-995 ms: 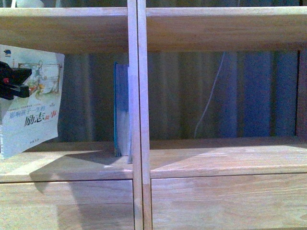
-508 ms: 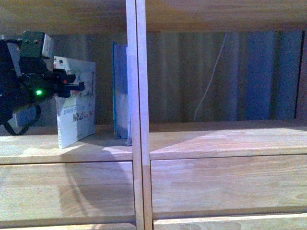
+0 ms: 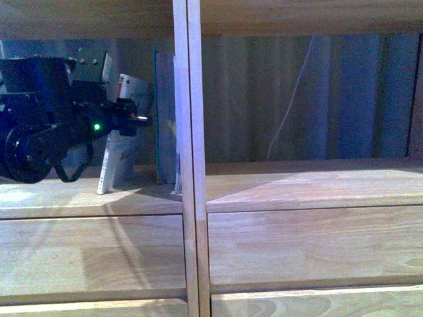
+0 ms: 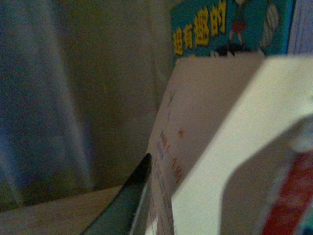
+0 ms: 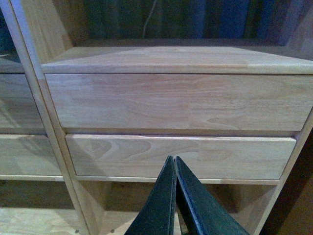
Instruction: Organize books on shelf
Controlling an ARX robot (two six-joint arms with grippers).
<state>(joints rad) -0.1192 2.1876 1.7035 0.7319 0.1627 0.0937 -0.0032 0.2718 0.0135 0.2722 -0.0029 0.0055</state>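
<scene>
Left of the shelf's central divider (image 3: pixel 187 132), the left gripper (image 3: pixel 135 119) pinches the white paperback (image 3: pixel 117 155), its bottom edge on the board, tilted beside the upright teal book (image 3: pixel 165 125). The right gripper (image 5: pixel 174 169) has its fingers pressed together before the drawer fronts (image 5: pixel 181 103).

Behind the open compartments in front of me hangs a dim grey-blue pleated curtain (image 3: pixel 344 99), its vertical folds catching a bluish cast toward my right side. A thin pale cord (image 3: pixel 291 99) dangles down in front of it. Light falls in slanted patches; the upper recesses stay shadowed
</scene>
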